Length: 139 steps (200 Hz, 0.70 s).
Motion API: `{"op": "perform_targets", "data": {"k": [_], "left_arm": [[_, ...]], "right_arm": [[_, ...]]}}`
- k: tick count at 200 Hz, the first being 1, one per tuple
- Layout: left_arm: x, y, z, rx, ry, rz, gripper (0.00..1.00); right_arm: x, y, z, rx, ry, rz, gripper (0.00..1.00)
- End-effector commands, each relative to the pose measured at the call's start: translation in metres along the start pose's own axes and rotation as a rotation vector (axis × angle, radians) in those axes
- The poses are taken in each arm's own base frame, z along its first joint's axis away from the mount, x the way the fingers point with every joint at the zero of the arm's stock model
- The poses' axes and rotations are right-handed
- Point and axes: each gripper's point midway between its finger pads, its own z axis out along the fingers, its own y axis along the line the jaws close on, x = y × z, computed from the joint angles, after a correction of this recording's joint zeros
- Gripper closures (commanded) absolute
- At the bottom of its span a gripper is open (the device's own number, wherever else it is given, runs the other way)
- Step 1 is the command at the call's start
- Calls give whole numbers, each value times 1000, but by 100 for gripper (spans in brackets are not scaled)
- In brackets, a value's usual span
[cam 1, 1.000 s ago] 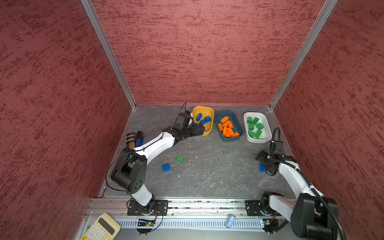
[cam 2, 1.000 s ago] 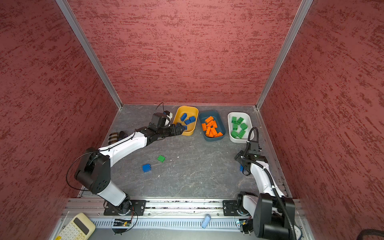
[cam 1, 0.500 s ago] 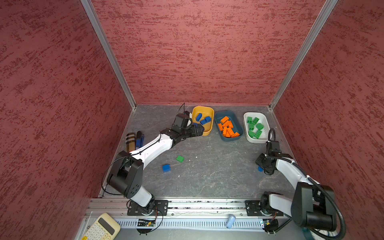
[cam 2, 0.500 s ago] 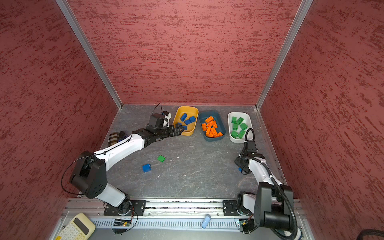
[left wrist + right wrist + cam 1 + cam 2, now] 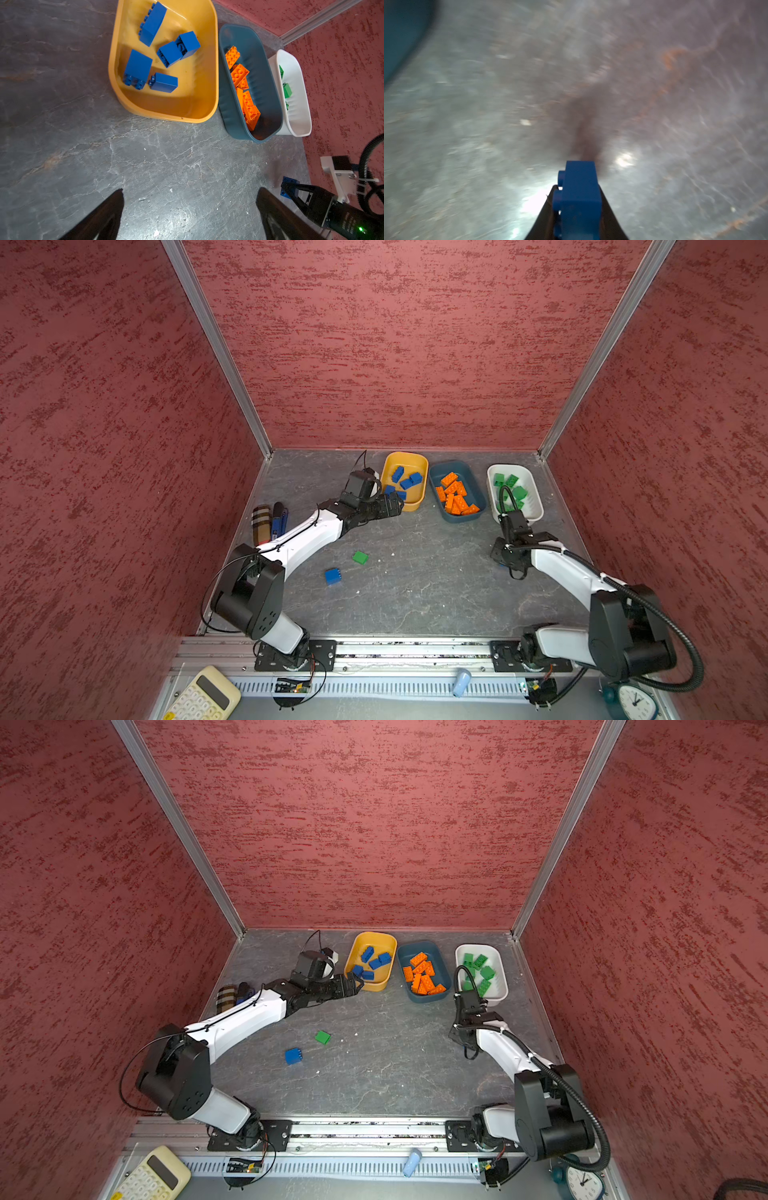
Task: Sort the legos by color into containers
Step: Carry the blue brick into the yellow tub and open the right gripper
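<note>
Three containers stand in a row at the back: a yellow tub (image 5: 412, 506) with blue legos (image 5: 138, 67), a teal tub (image 5: 473, 481) with orange legos (image 5: 239, 73), and a white tub (image 5: 533, 506) with green legos (image 5: 517, 491). A blue lego (image 5: 333, 576) and a green lego (image 5: 360, 557) lie loose on the floor in both top views. My left gripper (image 5: 190, 191) hangs open and empty over bare floor just in front of the yellow tub. My right gripper (image 5: 576, 187) is shut on a blue lego (image 5: 579, 187), low over the floor in front of the white tub.
A striped case (image 5: 261, 524) and dark blue pen-like items (image 5: 279, 520) lie by the left wall. On the front rail are a calculator (image 5: 203, 695), a pale blue cylinder (image 5: 461, 682) and a clock (image 5: 633, 701). Red walls enclose three sides.
My right gripper has closed on the blue lego at the right of the floor, and its wrist has shifted slightly. The left arm has hardly moved and stays open.
</note>
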Motion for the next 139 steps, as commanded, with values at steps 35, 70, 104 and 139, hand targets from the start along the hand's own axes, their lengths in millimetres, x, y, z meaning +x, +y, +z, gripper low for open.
{"op": "perform_targets", "data": {"k": [35,70,104,139], "left_arm": [[28,61,-27,-237,3,-208,1],[33,81,-38,-322,-2,-255,1],[40,99,-43,-412,12,-292,0],[47,116,-43,-486,73,-311,1]], "right_arm": [[-57,133,-45,-199,-296,-169,80],[-61,209,-54,-359,-359,-267,79],[-59,276,-60,-576,-372,-354,78],[-73,325,-41,-620,-389,-371,77]]}}
